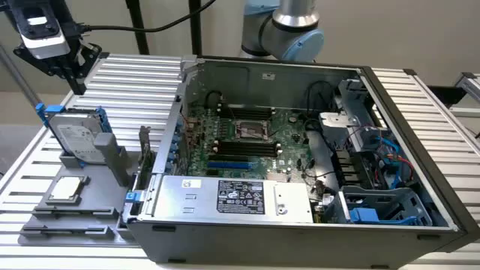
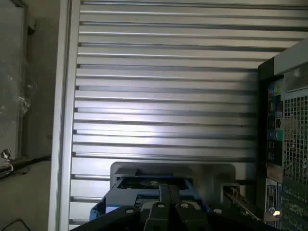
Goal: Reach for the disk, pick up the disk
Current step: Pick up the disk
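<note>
Nearest the wrist camera, the gripper (image 2: 167, 191) points down with its two dark fingers (image 2: 163, 195) pressed together, only a thin seam between them, and nothing held. Directly below the jaws, and apart from them, stands the disk (image 1: 75, 134): a silver-gray drive with a white label, upright on its edge between bright blue rails. It sits in a slot of a gray holder (image 1: 112, 160), with a gray post just beside it on the side away from the jaws. Farther from the jaws, past the disk on the same holder, a small square silver chip (image 1: 67, 188) lies flat.

Holder and disk rest on a ribbed metal table (image 1: 135, 73), and bare slats stretch out under and beyond the jaws. Well off to one side of the jaws lies an open computer case (image 1: 300, 244), its circuit board and cables showing and a silver box (image 1: 240, 197) with a black label in its near corner. Behind the case rises the arm (image 1: 289, 31), well apart from the jaws.
</note>
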Robot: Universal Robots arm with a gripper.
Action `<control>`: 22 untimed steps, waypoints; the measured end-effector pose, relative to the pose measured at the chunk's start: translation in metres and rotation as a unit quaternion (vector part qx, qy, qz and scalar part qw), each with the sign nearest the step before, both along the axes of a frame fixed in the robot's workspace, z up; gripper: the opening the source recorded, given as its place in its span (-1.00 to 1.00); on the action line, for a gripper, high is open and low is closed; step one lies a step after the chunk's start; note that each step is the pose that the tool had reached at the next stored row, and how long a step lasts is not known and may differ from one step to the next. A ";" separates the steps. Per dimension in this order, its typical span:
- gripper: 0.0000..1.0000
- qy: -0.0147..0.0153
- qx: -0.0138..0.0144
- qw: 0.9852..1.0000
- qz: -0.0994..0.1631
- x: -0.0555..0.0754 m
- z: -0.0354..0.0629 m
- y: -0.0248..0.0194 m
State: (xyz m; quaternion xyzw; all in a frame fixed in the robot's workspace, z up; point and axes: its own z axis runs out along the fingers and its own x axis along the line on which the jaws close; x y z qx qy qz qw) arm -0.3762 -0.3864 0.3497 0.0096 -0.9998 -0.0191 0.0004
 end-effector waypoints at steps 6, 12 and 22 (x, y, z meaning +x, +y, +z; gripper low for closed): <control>-0.79 0.000 0.000 1.000 0.000 0.000 0.0000 0.0000; -0.79 0.000 0.000 1.000 0.000 0.000 0.0000 0.0000; -0.79 0.000 0.000 1.000 0.000 -0.027 0.0002 -0.0111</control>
